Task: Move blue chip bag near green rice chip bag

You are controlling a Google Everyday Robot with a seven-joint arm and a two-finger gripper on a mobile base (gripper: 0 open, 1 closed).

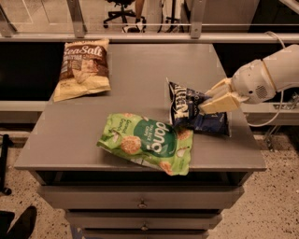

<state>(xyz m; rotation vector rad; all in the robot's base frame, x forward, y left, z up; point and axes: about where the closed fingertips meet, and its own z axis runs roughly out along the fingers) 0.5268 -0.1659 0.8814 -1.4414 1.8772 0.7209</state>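
The crinkled blue chip bag [194,109], parted jaws at its right edge, lies touching the flat green rice chip bag [147,142].

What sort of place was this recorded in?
Likely an office or lab: a grey drawer cabinet, a wheeled office chair behind a railing, speckled hard floor. The gripper is at the blue chip bag, beside the green rice chip bag.
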